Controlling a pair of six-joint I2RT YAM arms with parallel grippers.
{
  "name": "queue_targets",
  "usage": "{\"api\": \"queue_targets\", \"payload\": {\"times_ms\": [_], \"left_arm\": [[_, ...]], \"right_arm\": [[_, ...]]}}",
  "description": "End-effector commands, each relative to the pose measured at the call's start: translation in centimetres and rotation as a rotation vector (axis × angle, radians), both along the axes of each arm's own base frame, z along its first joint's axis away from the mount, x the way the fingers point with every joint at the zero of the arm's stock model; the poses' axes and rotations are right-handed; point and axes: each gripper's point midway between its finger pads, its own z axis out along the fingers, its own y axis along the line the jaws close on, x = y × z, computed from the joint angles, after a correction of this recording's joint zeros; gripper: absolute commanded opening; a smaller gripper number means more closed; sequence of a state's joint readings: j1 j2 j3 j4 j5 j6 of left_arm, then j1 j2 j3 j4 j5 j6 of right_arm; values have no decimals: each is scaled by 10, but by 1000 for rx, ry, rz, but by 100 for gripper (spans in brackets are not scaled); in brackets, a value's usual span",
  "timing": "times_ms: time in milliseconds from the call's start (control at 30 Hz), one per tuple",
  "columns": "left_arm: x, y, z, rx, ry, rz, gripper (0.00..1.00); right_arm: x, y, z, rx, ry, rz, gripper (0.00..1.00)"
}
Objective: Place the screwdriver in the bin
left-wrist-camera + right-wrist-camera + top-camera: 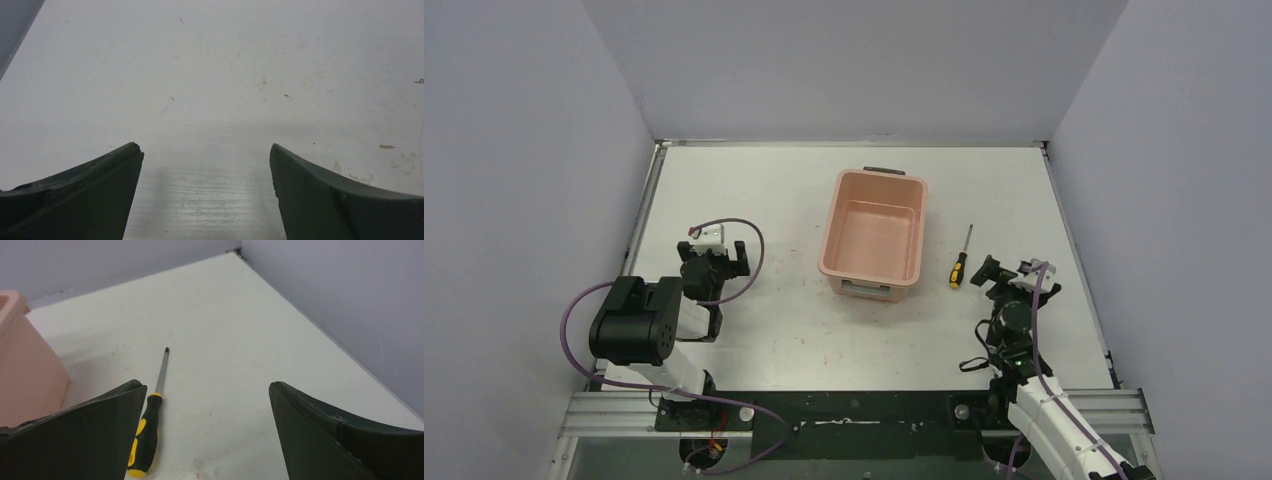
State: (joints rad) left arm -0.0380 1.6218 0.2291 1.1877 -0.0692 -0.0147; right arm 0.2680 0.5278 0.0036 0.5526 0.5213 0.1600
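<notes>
Fingers of the right arm stand spread and empty, the screwdriver flat on the worktop just ahead, its handle beside the left one rather than centred. Closing from here would likely nudge the round handle and roll it away from the bin, whose side stands near. Bare worktop lies open to the right as far as the wall. A low carry could catch the flared rim. Left fingers, also spread and empty, hang well apart from all this.
</notes>
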Motion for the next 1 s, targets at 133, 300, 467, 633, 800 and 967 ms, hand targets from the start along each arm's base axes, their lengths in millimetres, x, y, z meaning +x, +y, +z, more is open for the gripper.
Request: {"api": "queue_targets", "payload": {"times_ms": [133,300,467,633,800,967], "left_arm": [[9,-3,19,-4,-69,-14,97],[9,-3,19,-4,-67,-12,97],[9,-3,19,-5,-68,-14,97],[9,-3,19,-5,-67,-14,97],[9,-3,19,-5,-68,-13,97],[9,-3,20,-5,-70,-13,97]], "right_arm": [[28,17,62,104,159,13,100],[62,37,75,95,405,40,100],[93,53,40,111,613,102,100],[108,65,-20,190,796,179,96],[104,68,-83,223,941,197,82],[93,72,-117,238,1038,215,52]]}}
